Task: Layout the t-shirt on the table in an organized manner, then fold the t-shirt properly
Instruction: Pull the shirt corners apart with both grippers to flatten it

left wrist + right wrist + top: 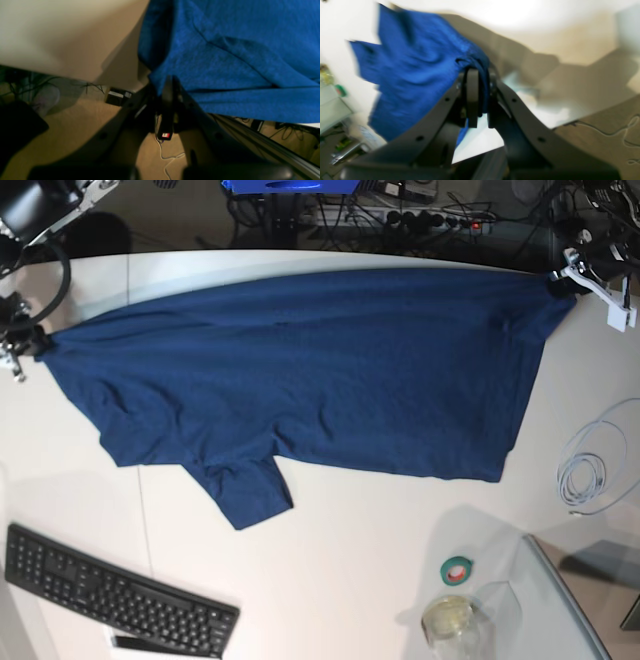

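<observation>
1. The t-shirt [310, 370] lies spread across the far half of the table [350, 580], stretched wide between the two arms, with its long upper edge running close to the table's far curved edge.
2. The left gripper [562, 280] sits at the far right corner of the base view, its jaws closed on the corner of the t-shirt there. In the left wrist view the left gripper [167, 87] pinches the blue fabric [225, 55] between narrow jaws, and the cloth drapes over the table [62, 37] edge, with the floor below.
3. The right gripper [28, 345] is at the left edge of the base view, holding the opposite end of the t-shirt. In the right wrist view the right gripper [478, 75] has its jaws nearly together with a bunched fold of the t-shirt [415, 75] clamped between them; that view is blurred.
4. One short sleeve points toward the near side of the table, ending just left of centre. The fabric shows shallow wrinkles across the body.
5. A black keyboard [115, 590] lies at the near left corner, apart from the t-shirt.
6. A green tape roll [457, 570] and a clear cup [450, 618] sit near the lower right, beside a glass panel [570, 600].
7. A coiled white cable [592, 470] rests on the table at the right, near the t-shirt's right edge but not touching it.
</observation>
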